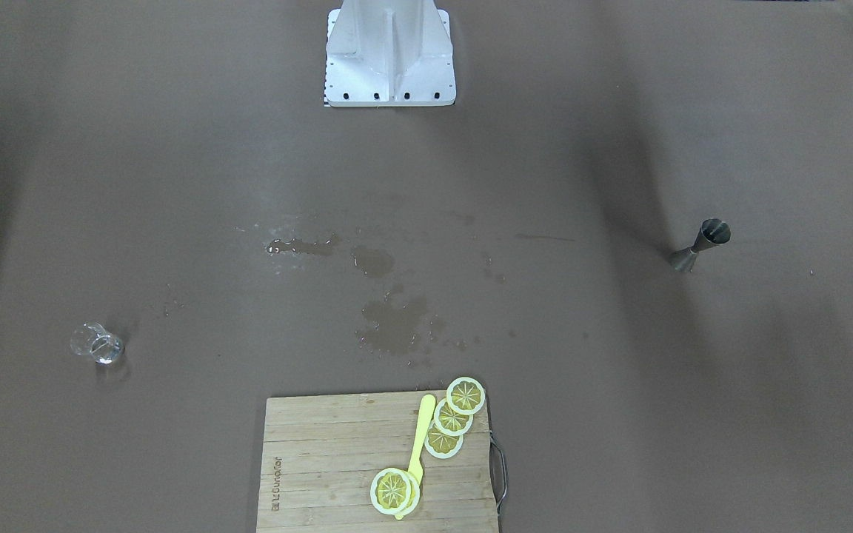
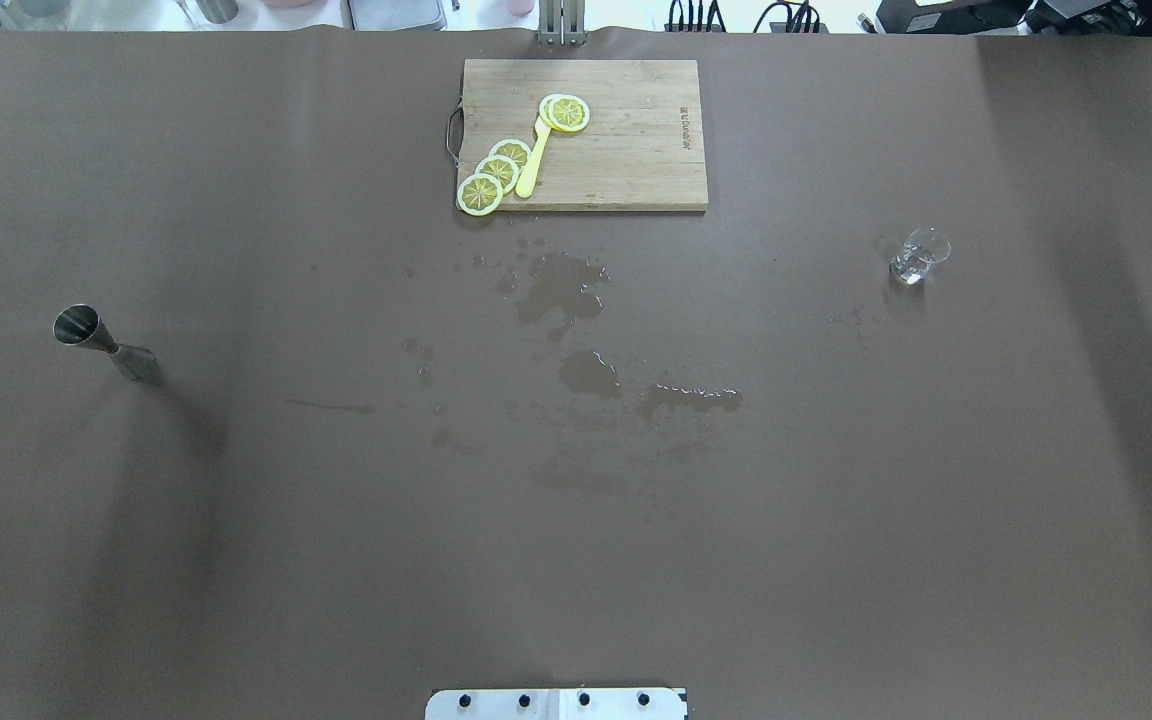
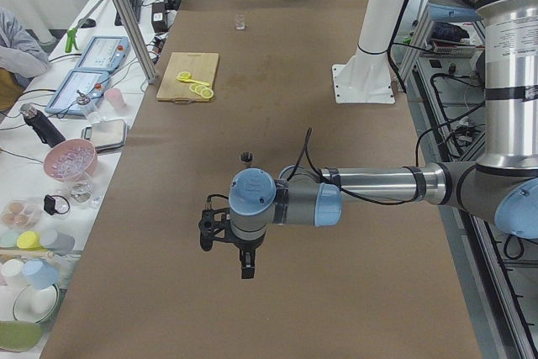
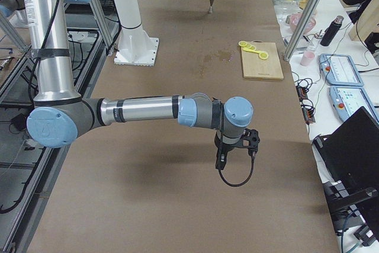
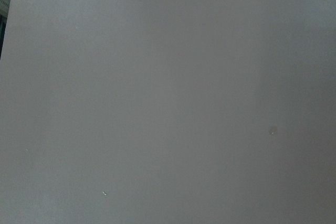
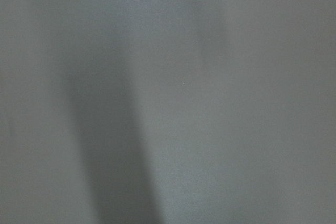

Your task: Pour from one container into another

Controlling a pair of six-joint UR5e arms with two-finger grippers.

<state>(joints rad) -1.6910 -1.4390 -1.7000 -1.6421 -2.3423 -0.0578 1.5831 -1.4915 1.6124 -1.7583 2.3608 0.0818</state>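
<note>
A steel jigger (image 2: 101, 342) stands upright on the robot's left side of the brown table, also seen as the jigger (image 1: 700, 244) and the jigger (image 3: 246, 157). A small clear glass (image 2: 918, 255) stands on the right side, the same glass (image 1: 98, 344) in the front-facing view. My left gripper (image 3: 245, 268) hangs over the table's left end, beyond the jigger and apart from it. My right gripper (image 4: 220, 163) hangs over the right end. Both show only in side views, so I cannot tell whether they are open or shut. Both wrist views show bare table.
A wooden cutting board (image 2: 636, 150) at the table's far edge carries lemon slices (image 2: 496, 172) and a yellow knife (image 2: 533, 165). Wet spill patches (image 2: 561, 290) darken the table's middle. The robot's white base (image 1: 389, 66) stands at the near edge. Operators' benches line the far side.
</note>
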